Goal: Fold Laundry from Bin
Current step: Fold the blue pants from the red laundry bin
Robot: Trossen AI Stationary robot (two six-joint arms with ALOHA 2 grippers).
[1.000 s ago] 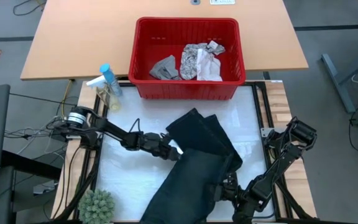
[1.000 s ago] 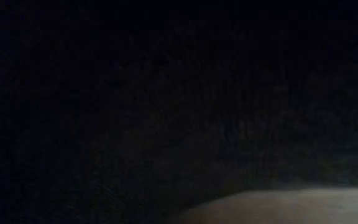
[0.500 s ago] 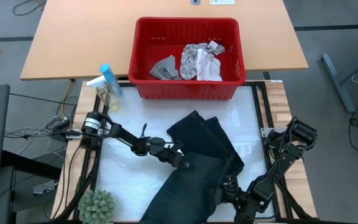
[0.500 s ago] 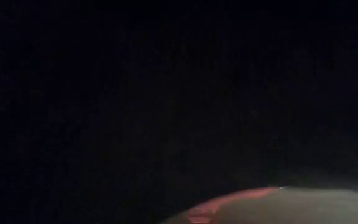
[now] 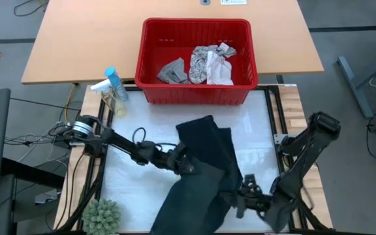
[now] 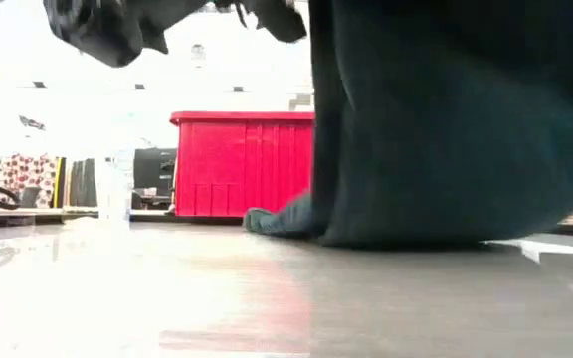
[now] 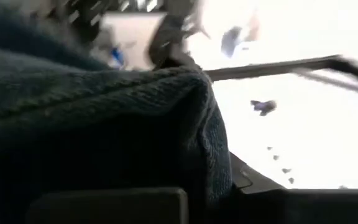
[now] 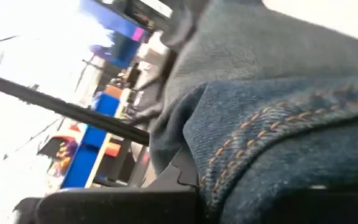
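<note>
From above, you have the large dark blackish-green garment [image 5: 204,166] draped across the white table top [image 5: 129,186], well clear of the red slotted plastic bin [image 5: 150,49], where the white-grey leaf-patterned cloth [image 5: 204,62] and a grey cloth [image 5: 173,70] lie. The left gripper [image 5: 187,163] sits at the garment's left edge; the right gripper [image 5: 239,196] sits at its lower right. At table height, the garment [image 6: 436,119] hangs in a heavy curtain, its lower folds resting on the table in front of the bin [image 6: 242,164]. The left wrist camera shows thick denim fabric [image 7: 92,124] bunched over a finger, so the jaws appear pinched on it. The right wrist camera shows stitched denim-like seam [image 8: 260,137] pressed likewise. Judge it heavy, limp and grippy; take hold at seams or hems.
</note>
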